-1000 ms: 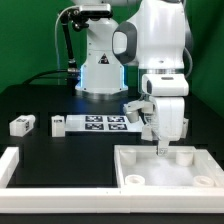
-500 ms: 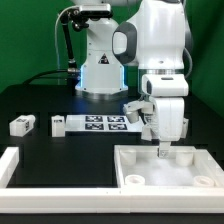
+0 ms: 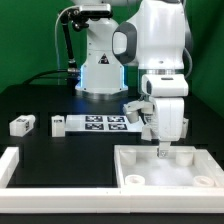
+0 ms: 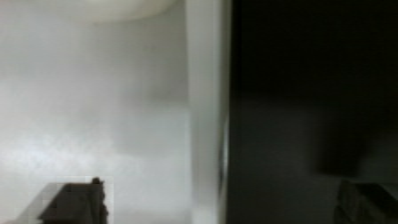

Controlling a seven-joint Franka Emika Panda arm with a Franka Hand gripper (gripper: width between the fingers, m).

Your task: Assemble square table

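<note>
The square table top (image 3: 160, 172), a white slab with a raised rim and round corner sockets, lies at the front on the exterior view's right. My gripper (image 3: 163, 149) hangs straight down over its far rim, with nothing in it. In the wrist view the slab (image 4: 98, 110) fills one side and the black table the other. The rim (image 4: 208, 120) runs between my open gripper (image 4: 219, 205), one dark finger (image 4: 75, 203) over the slab and the other over the table. Two leg blocks (image 3: 22, 125) (image 3: 57, 125) lie on the exterior view's left, a third (image 3: 135, 107) behind my gripper.
The marker board (image 3: 102, 123) lies flat mid-table between the leg blocks. A long white rail (image 3: 12, 166) with upturned ends runs along the front and the exterior view's left. The robot base (image 3: 100, 70) stands at the back.
</note>
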